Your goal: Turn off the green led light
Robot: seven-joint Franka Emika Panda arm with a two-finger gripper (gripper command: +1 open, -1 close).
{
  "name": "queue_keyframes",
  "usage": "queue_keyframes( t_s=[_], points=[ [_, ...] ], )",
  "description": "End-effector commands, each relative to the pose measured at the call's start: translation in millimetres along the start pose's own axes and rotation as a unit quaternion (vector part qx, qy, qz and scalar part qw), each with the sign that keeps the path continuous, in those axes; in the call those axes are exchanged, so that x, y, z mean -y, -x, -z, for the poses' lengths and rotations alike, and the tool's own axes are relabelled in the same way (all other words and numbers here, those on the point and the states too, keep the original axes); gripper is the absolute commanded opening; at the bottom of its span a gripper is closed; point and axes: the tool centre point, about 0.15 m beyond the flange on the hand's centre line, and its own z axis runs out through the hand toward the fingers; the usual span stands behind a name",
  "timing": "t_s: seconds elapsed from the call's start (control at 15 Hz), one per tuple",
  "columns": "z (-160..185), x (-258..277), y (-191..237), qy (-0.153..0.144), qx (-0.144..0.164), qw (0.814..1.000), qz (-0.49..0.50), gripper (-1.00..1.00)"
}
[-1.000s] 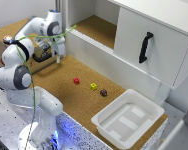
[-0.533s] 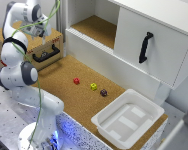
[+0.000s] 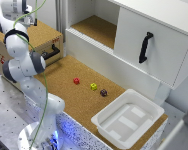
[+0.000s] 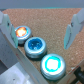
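In the wrist view three round caps sit in a row on a cork-topped surface. The green led light (image 4: 53,65) is the pale green-teal cap at one end, and it glows brightly. The blue cap (image 4: 36,46) is in the middle and the red-and-white cap (image 4: 21,32) is at the other end. My gripper (image 4: 40,30) is open above them, with one finger (image 4: 5,27) beside the red-and-white cap and the other finger (image 4: 74,30) apart on the far side. In the exterior view the arm (image 3: 16,30) reaches over the cork-topped box at the left; the caps are hidden there.
A wooden box with a black drawer handle (image 3: 51,51) stands under the arm. A white cabinet with a black door handle (image 3: 144,47) fills the back right. Red (image 3: 76,80), yellow (image 3: 93,86) and dark (image 3: 103,92) small blocks lie on the cork table. A white tray (image 3: 101,121) stands at the front.
The arm has swung toward the exterior view's left and back, moving the hand over the top of the cork-topped box.
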Motion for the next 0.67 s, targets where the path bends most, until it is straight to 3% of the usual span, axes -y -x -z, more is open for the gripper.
queue_keyframes(
  t_s=[0.0, 0.6],
  points=[
    [-36, 16, -25, 0.075, 0.031, 0.997, 0.01, -1.0],
    [-78, -15, -22, 0.065, 0.037, 0.995, -0.064, -1.0]
  ],
)
